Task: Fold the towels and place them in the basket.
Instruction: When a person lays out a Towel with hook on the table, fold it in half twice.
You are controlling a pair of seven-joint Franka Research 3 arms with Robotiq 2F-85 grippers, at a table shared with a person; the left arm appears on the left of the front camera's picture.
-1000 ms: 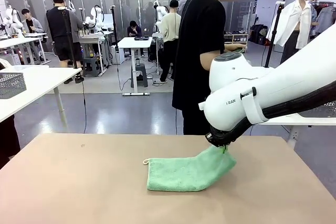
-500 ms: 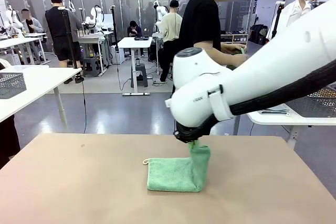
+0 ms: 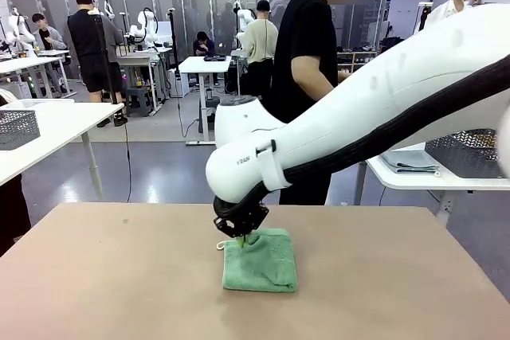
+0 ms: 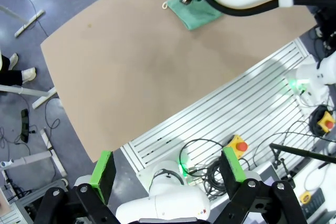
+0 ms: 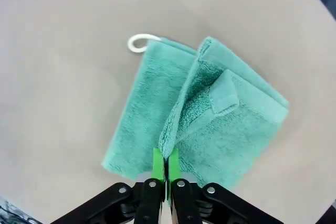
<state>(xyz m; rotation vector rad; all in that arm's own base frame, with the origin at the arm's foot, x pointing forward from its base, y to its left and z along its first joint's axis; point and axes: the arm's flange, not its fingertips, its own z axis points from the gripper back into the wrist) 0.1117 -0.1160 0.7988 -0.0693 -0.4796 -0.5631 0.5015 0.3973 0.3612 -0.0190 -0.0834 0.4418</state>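
My right claw (image 3: 241,234) is pinched fully shut on an edge of the green towel (image 3: 263,264), with a ridge of cloth caught between the pads, low in the middle of the front view. The risk I see is a bad fold. In my right wrist view the flap I hold is not laid square, one small corner is turned over, and the layers sit skewed. If I let go here the fold may set crooked or spring open. Dragging toward the picture's left could also slide the whole towel across the table (image 3: 119,276), since nothing pins it down. The towel lies on the table right under and ahead of this claw, spreading up and to the right in the wrist view. Its white loop (image 5: 137,43) is at upper left, apart from the pads. My left claw (image 4: 167,167) hangs wide open and empty, well away, with the towel at the top of its view.
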